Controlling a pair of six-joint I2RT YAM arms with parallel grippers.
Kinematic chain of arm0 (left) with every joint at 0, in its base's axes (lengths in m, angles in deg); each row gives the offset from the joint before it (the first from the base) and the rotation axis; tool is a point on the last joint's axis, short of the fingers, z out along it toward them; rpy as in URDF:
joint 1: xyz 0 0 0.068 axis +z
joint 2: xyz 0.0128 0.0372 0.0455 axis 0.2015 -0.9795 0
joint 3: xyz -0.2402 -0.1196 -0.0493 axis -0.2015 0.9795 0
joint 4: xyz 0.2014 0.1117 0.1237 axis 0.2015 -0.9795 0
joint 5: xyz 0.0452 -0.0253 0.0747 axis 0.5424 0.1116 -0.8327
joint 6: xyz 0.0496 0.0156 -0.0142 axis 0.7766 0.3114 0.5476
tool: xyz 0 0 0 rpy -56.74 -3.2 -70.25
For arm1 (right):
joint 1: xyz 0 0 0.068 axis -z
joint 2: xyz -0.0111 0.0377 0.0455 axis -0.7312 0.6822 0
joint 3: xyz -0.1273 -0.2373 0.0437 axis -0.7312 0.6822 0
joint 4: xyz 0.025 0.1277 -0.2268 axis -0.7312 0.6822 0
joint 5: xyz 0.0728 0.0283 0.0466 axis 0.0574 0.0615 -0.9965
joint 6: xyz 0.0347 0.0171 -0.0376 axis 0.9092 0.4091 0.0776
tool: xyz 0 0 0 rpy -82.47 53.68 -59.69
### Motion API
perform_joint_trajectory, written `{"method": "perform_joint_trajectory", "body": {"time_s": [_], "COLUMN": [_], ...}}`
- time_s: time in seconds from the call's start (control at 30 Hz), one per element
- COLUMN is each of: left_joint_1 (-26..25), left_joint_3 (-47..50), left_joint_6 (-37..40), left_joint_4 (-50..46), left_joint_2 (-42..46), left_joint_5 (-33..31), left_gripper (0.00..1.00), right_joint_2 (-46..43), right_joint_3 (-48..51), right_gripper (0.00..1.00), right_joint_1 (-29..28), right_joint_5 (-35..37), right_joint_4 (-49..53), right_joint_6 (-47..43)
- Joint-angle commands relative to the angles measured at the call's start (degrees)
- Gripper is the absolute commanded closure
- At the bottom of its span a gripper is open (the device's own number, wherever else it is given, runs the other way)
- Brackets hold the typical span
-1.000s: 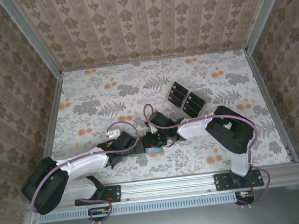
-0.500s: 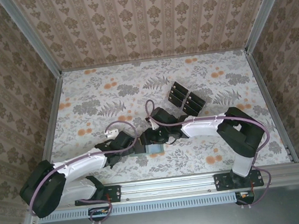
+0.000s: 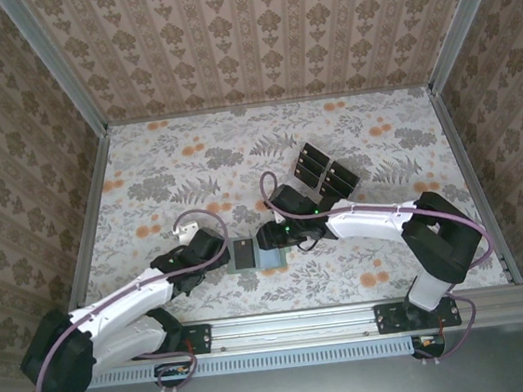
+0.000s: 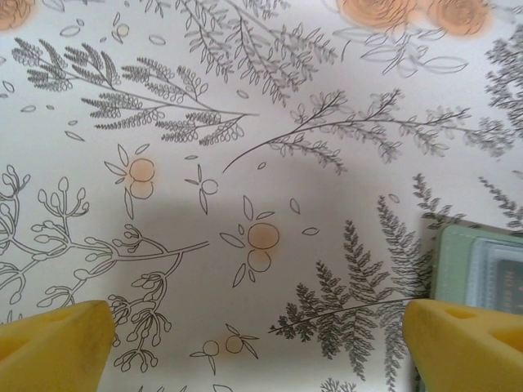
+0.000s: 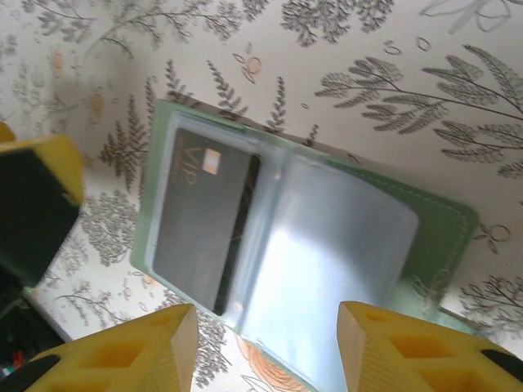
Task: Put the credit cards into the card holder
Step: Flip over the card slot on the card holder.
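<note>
The card holder [image 3: 270, 260] lies open on the flowered table, green outside with clear sleeves inside [image 5: 327, 261]. One black credit card [image 5: 200, 220] sits under the sleeve of its left half [image 3: 244, 254]. Further black credit cards [image 3: 325, 172] lie in a clear tray behind it. My right gripper [image 5: 270, 351] hovers open over the holder's back edge, with nothing gripped [image 3: 278, 238]. My left gripper [image 4: 257, 351] stands wide open over bare table just left of the holder [image 4: 482, 269], touching nothing [image 3: 219, 256].
The clear tray [image 3: 306, 154] stands at the back right of the middle. Aluminium rails [image 3: 302, 318] and patterned walls bound the table on all sides. Bare cloth stretches to the left and far right [image 3: 148, 180].
The left gripper has risen beside the open holder with the card in it. The right gripper's fingers have spread apart and its arm has risen.
</note>
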Motion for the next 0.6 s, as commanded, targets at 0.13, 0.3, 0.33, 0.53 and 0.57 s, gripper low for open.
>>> {"method": "perform_joint_trajectory", "body": {"time_s": [0.13, 0.3, 0.33, 0.53, 0.57], "left_joint_1": [0.41, 0.45, 0.41, 0.32, 0.35], "left_joint_3": [0.98, 0.98, 0.98, 0.98, 0.98], "left_joint_6": [2.65, 1.66, 1.66, 2.20, 2.49], "left_joint_4": [-0.69, -2.31, -2.35, -1.41, -0.97], "left_joint_2": [3.84, 3.40, 3.42, 3.35, 3.33], "left_joint_5": [1.19, 0.64, 0.79, 1.84, 2.03], "left_gripper": [0.00, 0.00, 0.00, 0.00, 0.00], "right_joint_2": [-0.07, 2.26, 2.60, 2.85, 2.86], "right_joint_3": [-2.66, -3.91, -3.99, -4.85, -5.12], "right_gripper": [0.55, 0.67, 0.71, 0.76, 0.76], "right_joint_1": [-1.77, -3.09, -3.09, -3.06, -3.04], "right_joint_5": [1.30, 0.06, 0.05, 3.04, 3.74], "right_joint_4": [1.88, 0.61, 0.40, 3.03, 3.88], "right_joint_6": [-1.99, -1.18, -1.11, -2.38, -2.98]}}
